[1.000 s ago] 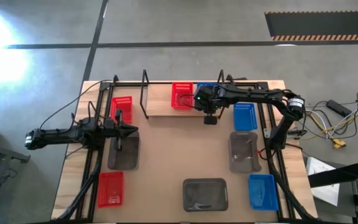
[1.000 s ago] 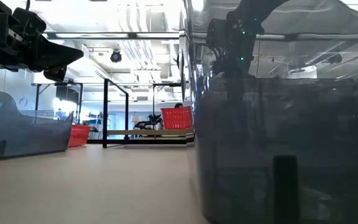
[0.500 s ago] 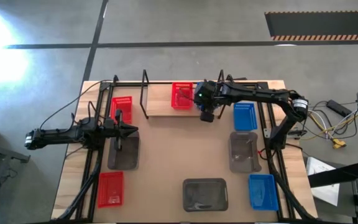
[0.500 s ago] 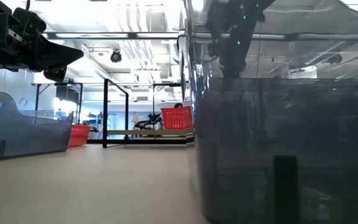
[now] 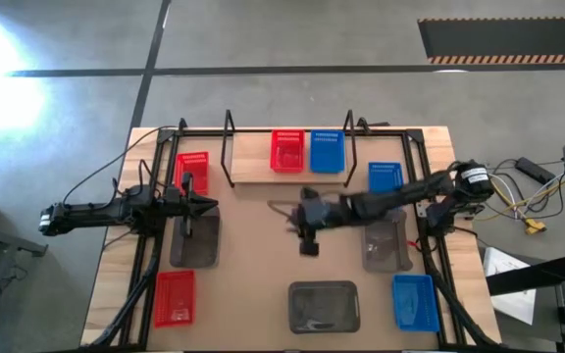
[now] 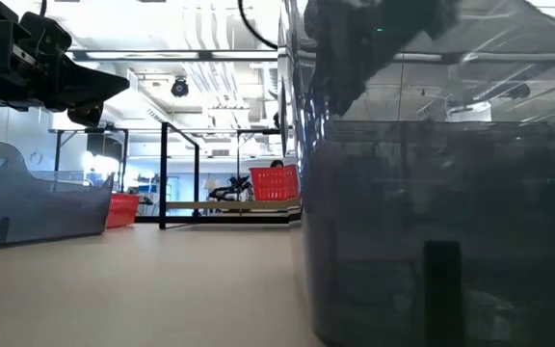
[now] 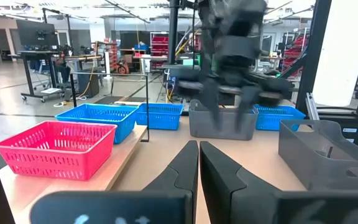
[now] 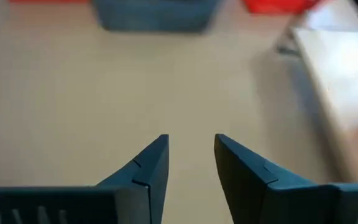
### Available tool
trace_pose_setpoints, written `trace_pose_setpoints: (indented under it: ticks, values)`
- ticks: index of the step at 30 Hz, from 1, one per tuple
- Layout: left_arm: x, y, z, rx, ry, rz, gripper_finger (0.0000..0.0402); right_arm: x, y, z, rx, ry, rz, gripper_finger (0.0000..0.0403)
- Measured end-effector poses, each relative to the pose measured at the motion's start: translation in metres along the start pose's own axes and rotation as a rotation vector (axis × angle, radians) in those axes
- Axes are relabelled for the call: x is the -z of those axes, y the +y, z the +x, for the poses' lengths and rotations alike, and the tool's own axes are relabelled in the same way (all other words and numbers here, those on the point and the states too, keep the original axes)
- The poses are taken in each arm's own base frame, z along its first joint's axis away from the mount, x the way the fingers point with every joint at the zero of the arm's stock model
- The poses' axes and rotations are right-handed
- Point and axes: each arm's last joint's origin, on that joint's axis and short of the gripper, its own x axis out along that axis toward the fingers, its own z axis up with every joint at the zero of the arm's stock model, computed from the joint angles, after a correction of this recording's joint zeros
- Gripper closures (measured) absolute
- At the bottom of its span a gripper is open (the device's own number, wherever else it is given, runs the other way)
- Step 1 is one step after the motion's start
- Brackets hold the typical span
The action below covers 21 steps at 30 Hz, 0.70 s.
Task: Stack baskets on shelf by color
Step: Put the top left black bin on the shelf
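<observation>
- Looks like a robotics lab or industrial workshop, not anyone's home.
- Polished concrete floor (image 5: 292, 39) with dark seam lines and a black-and-yellow hazard strip (image 5: 506, 59).
- Open ceiling with ducts and strip lights (image 6: 210, 24).
- Red storage bins on racks (image 7: 161, 42) in the back, plus a monitor on a rolling stand (image 7: 35, 34).
- Loose cables (image 5: 518, 201) beside the wooden table (image 5: 263, 255).

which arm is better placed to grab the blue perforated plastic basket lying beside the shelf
Right. The right gripper is open and empty over mid-table, and that blue perforated plastic basket sits upright on that arm's side. The left gripper hangs shut at the far left.
</observation>
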Motion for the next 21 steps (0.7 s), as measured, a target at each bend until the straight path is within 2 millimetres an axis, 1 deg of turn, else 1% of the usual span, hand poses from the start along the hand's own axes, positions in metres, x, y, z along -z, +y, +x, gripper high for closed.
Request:
trace_pose_setpoints:
  ticks: [2,4,9,16,19,21]
  values:
    - [0.000,0.000,0.000,0.000,0.000,0.000,0.0402,0.014,0.014,0.003,-0.035,-0.064,0.004,0.0287]
    - [0.000,0.000,0.000,0.000,0.000,0.000,0.0402,0.027,0.022,0.004,-0.053,-0.112,0.016,0.0291]
    - [0.000,0.000,0.000,0.000,0.000,0.000,0.0402,0.052,0.022,0.005,-0.020,-0.185,0.103,0.0303]
    - [-0.002,0.000,0.000,0.001,-0.019,-0.002,0.0402,0.069,0.024,0.005,-0.035,-0.172,0.152,0.0319]
    - [-0.008,0.000,0.000,0.002,-0.079,-0.002,0.0402,0.071,0.027,0.004,-0.042,-0.165,0.146,0.0325]
    - [-0.016,0.000,-0.001,0.003,-0.166,-0.003,0.0402,0.071,0.029,0.004,-0.046,-0.164,0.141,0.0328]
